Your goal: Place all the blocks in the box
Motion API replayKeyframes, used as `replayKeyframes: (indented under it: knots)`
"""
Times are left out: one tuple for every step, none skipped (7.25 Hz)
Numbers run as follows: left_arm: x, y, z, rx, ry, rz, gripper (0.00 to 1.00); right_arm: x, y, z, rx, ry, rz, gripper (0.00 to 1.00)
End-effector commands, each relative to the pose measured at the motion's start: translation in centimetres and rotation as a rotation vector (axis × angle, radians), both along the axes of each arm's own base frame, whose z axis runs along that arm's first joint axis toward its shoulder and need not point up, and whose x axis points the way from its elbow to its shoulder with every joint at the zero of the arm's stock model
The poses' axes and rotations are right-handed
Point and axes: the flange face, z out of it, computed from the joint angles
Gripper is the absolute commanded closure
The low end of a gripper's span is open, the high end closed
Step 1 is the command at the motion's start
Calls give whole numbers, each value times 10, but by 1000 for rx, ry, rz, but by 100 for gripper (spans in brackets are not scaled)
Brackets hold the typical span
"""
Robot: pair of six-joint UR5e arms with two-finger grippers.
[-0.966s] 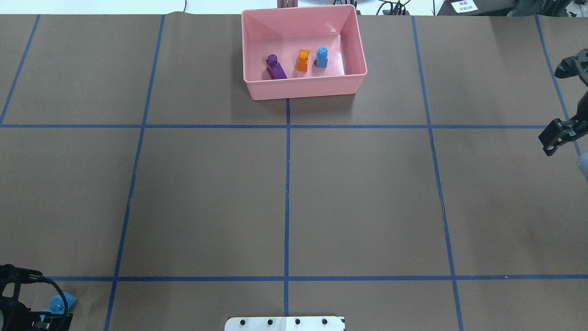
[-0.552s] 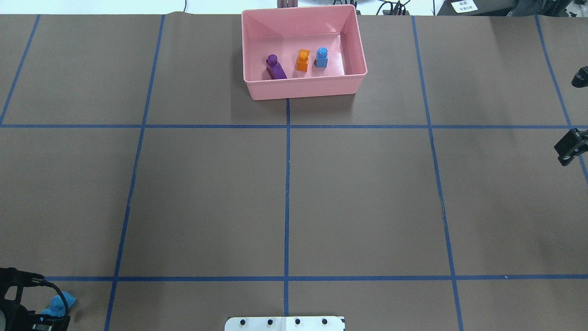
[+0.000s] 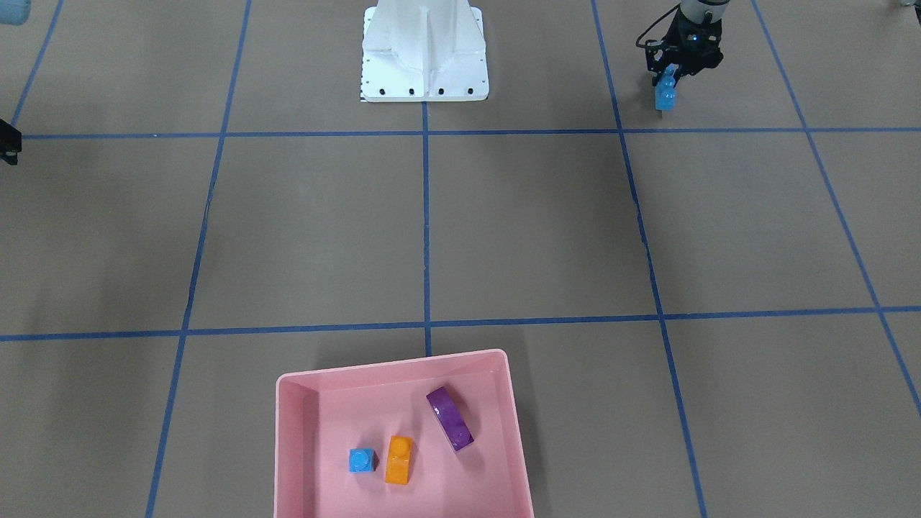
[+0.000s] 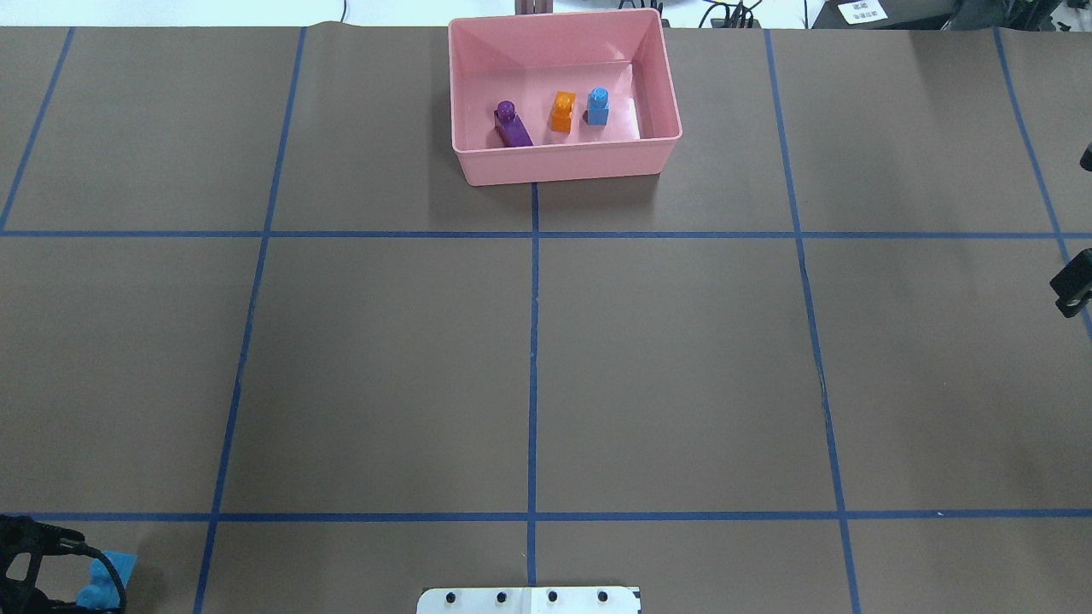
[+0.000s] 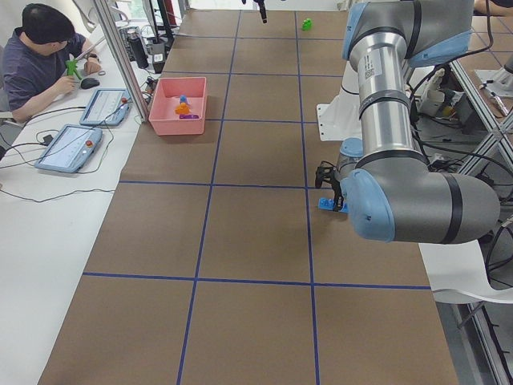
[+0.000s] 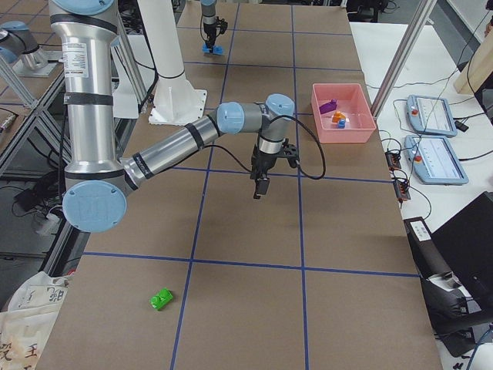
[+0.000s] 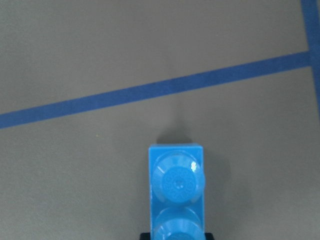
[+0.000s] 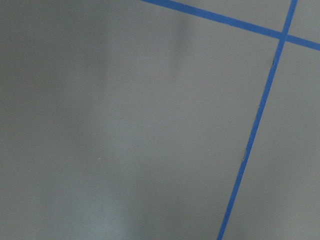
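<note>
The pink box (image 4: 563, 164) stands at the table's far middle, which is the near middle in the front view (image 3: 289, 446). In it lie the purple brick (image 4: 512, 126), the orange brick (image 4: 561, 112) and the tiny blue brick (image 4: 597, 107). My left gripper (image 3: 669, 80) is at the near left corner, shut on the long blue brick (image 3: 666, 95), whose studs show in the left wrist view (image 7: 176, 192). The green brick (image 6: 161, 298) lies alone far out on my right side. My right gripper (image 4: 1073, 294) is at the overhead view's right edge, nothing in it; it is wide open.
The white robot base (image 3: 424, 57) stands at the table's near middle edge. Blue tape lines divide the brown table (image 4: 682, 358) into squares. An operator (image 5: 44, 48) sits with tablets beyond the box's end of the table.
My right gripper has moved right, nearly out of the overhead view. My left gripper has drawn back a little toward the near edge, the long blue brick moving with it.
</note>
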Motion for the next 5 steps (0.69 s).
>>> replayKeyframes:
  knots:
    - [-24,-13,-49,-61,72,-12,100,35,19,34,12,-10,-77,1]
    - [-29,-29,-59,-114,105,-7,100,38,25,44,0,-4,-86,1]
    - [-25,-68,-86,-92,214,-27,100,39,28,47,-8,-3,-85,1]
    - [-35,-120,-105,-45,292,-48,100,39,28,47,-8,-3,-85,1]
    - [-35,-170,-127,-76,331,-92,100,39,29,47,-8,-4,-88,1]
